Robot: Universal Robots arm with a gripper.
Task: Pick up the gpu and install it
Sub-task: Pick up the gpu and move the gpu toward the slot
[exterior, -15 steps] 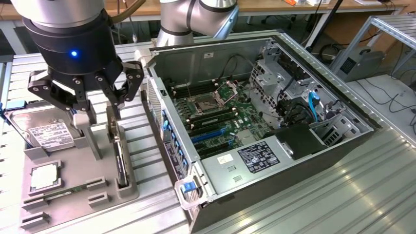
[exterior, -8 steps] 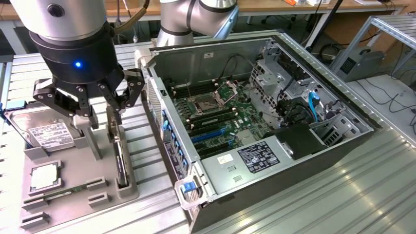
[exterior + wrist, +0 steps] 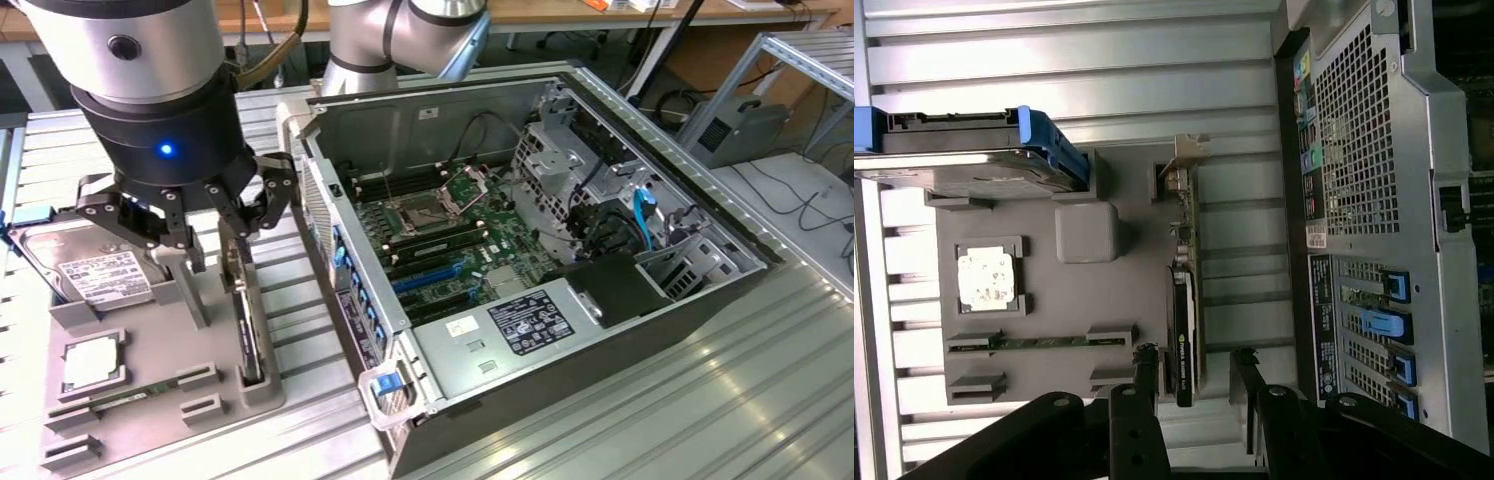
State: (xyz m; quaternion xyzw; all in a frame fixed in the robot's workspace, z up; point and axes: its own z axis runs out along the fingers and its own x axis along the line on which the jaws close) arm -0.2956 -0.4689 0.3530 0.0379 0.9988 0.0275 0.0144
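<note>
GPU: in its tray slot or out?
In: the gpu stands on edge in the grey tray, outside the computer case; the gripper straddles it.

Reads to me as a robotics lab: ribbed aluminium worktop (image 3: 721,400) beneath opened PC case (image 3: 467,420), parts jig (image 3: 167,345) beside it, cable-strewn wooden bench (image 3: 561,15) behind.

The black gripper (image 3: 1194,372) straddles one end of the thin dark gpu card (image 3: 1184,320), its fingers (image 3: 1145,375) apart with a gap on each side. The card stands on edge in a grey moulded holder (image 3: 1089,300), which also carries a blue-framed silver hard drive (image 3: 974,160), a square processor chip (image 3: 986,278) and a slim green memory stick (image 3: 1039,342).
</note>
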